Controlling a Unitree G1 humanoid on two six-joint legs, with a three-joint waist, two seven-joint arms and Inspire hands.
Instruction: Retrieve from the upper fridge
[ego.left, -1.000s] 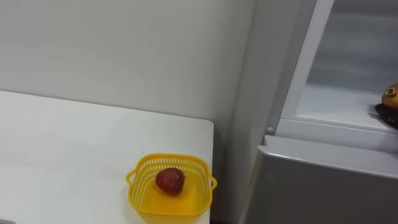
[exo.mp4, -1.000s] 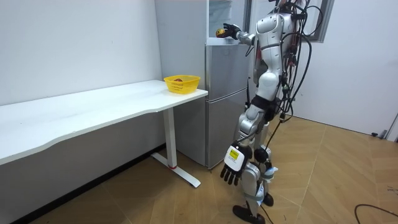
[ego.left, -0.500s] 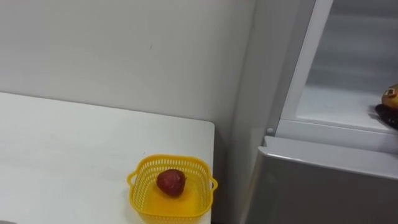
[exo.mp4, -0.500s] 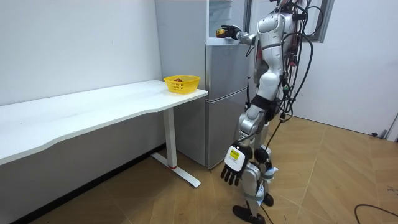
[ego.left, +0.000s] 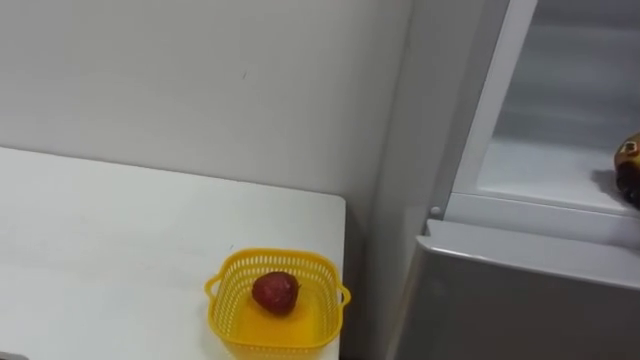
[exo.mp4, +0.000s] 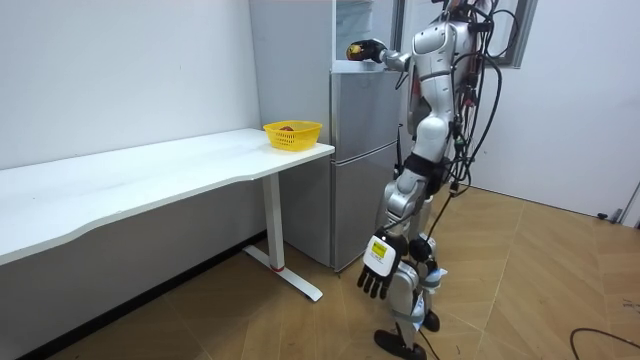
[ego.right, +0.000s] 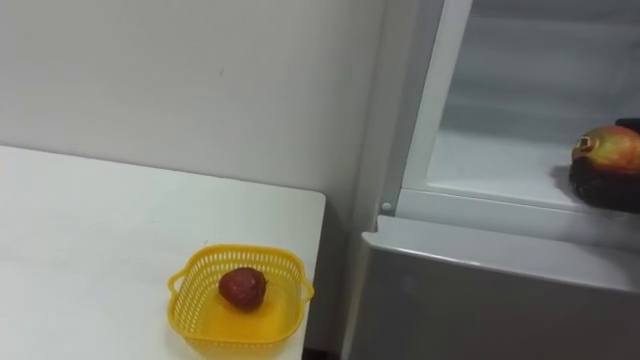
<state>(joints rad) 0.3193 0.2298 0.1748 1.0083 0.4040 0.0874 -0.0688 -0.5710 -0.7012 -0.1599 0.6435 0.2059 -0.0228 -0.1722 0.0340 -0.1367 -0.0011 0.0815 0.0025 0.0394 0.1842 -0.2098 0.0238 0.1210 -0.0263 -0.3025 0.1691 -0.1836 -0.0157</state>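
Observation:
The upper fridge compartment (ego.right: 500, 150) stands open, its white shelf bare. At its right edge a yellow-red fruit (ego.right: 610, 148) rests in my dark right hand (ego.right: 603, 187), whose fingers curl under and round it, just above the shelf's front. In the room view that right hand (exo.mp4: 370, 50) is held up at the fridge's top opening (exo.mp4: 352, 30). My left hand (exo.mp4: 377, 270) hangs by my leg, fingers relaxed. I stand upright facing the fridge.
A yellow basket (ego.left: 276, 315) holding a dark red fruit (ego.left: 274, 291) sits at the right end of the white table (ego.left: 100, 250), next to the fridge. The shut lower fridge door (ego.left: 520, 300) lies below the open compartment.
My right hand has shifted slightly at the fridge opening with the fruit in it. The basket, the table and my left hand are as before.

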